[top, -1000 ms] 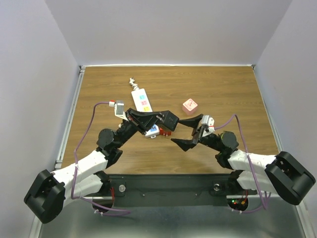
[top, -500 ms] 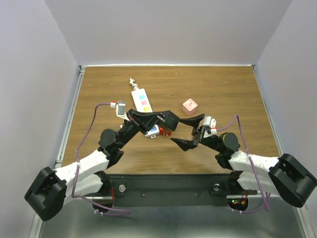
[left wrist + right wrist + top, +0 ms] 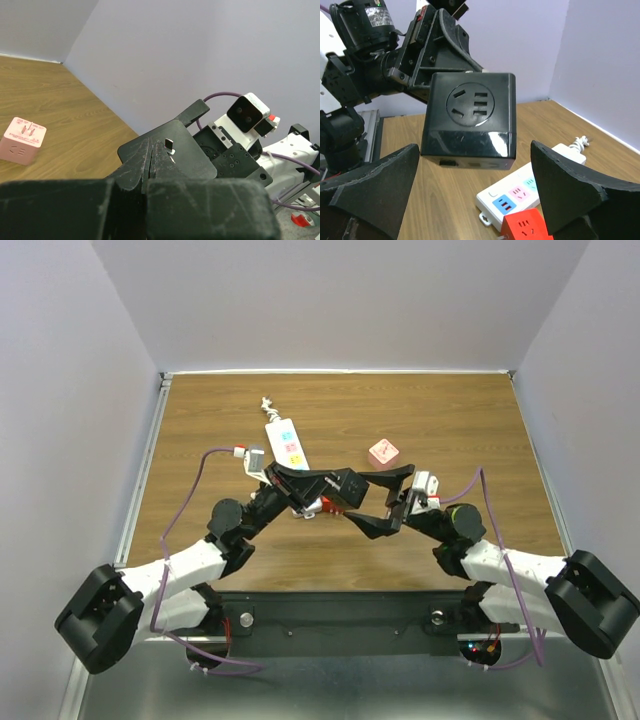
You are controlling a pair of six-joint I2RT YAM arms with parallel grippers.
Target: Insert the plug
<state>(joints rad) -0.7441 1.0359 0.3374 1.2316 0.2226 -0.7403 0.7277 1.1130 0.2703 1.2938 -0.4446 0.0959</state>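
Wooden table (image 3: 450,420) lies below the black plug cube (image 3: 470,115), held aloft mid-frame in the overhead view, clamped by the left gripper (image 3: 335,483), the right gripper (image 3: 385,502) spread wide facing it; probably light, rigid and glossy-slick, best pinched across flat opposite sides.

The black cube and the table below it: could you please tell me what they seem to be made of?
The black cube looks like glossy moulded plastic: a bright reflection runs along its lower front. The table looks like matte wood or wood-pattern laminate, going by its brown grain lines; which one is unclear.
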